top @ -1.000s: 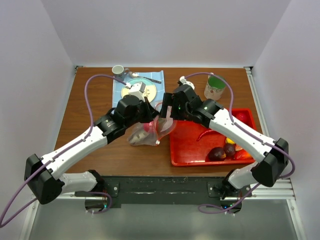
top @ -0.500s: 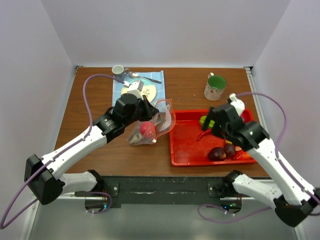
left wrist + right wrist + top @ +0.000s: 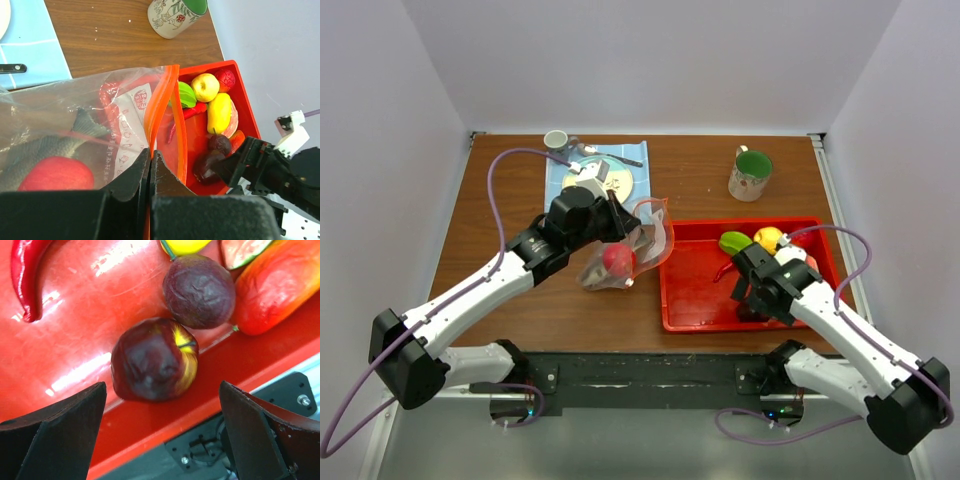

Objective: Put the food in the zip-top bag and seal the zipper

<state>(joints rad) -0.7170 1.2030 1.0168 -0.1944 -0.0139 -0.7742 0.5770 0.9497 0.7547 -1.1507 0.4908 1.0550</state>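
Observation:
The clear zip-top bag (image 3: 638,245) lies left of the red tray (image 3: 692,300). My left gripper (image 3: 621,232) is shut on the bag's mouth edge (image 3: 150,152) and holds the red zipper strip (image 3: 161,102) up and open. A red apple-like piece (image 3: 55,174) and a grey fish (image 3: 42,149) lie inside the bag. My right gripper (image 3: 753,298) is open and empty over the tray's near side, its jaws on either side of a dark purple fruit (image 3: 154,359). Green (image 3: 734,241), yellow (image 3: 767,238), a second purple (image 3: 199,291) and orange-red (image 3: 275,285) pieces and a red chili (image 3: 27,275) lie in the tray.
A green-filled cup (image 3: 750,173) stands behind the tray. A blue mat (image 3: 558,185) with a plate and cutlery and a small cup (image 3: 556,140) are at the back left. The tray's front wall (image 3: 165,425) runs along the table's near edge.
My right gripper left the bag mouth, swung back over the tray and came down over the dark purple fruit. The red piece now lies in the bag. The left gripper has kept its hold.

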